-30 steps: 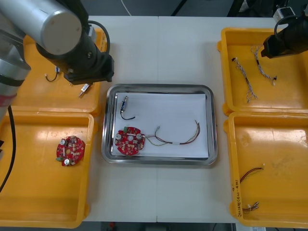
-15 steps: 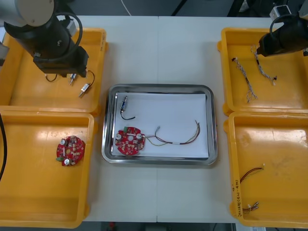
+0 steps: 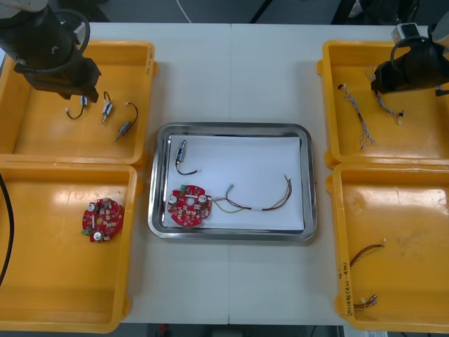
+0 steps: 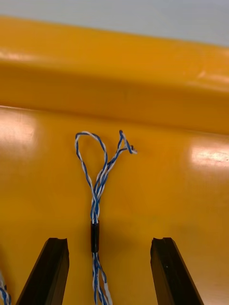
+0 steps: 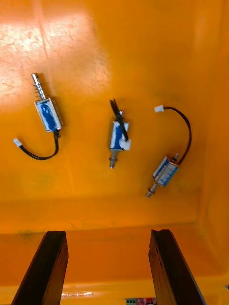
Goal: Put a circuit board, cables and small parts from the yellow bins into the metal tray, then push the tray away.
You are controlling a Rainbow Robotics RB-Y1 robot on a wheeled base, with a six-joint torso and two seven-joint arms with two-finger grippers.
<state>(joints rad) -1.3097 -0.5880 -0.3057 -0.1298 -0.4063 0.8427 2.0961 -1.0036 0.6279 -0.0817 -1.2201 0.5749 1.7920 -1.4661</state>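
The metal tray [image 3: 304,184] has a white inside and holds a round red circuit board [image 3: 188,205], a red and yellow cable [image 3: 257,202] and a small metal part [image 3: 182,149] with a black lead. My left gripper [image 5: 107,233] is open above the far left yellow bin [image 3: 42,137]. Three small metal parts [image 5: 118,136] lie just beyond its fingers. My right gripper [image 4: 109,240] is open low over the far right yellow bin [image 3: 421,140]. A twisted blue and white cable [image 4: 97,190] lies between its fingers, untouched.
A second circuit board [image 3: 102,219] lies in the near left bin [image 3: 63,295]. Red and yellow cables [image 3: 366,253] lie in the near right bin [image 3: 407,210]. Another blue and white cable [image 3: 359,116] lies in the far right bin. The right arm covers that bin's far corner.
My left arm has swung back and left, away from the tray, uncovering the small parts in the far left bin. The right gripper has shifted slightly left over the cable.
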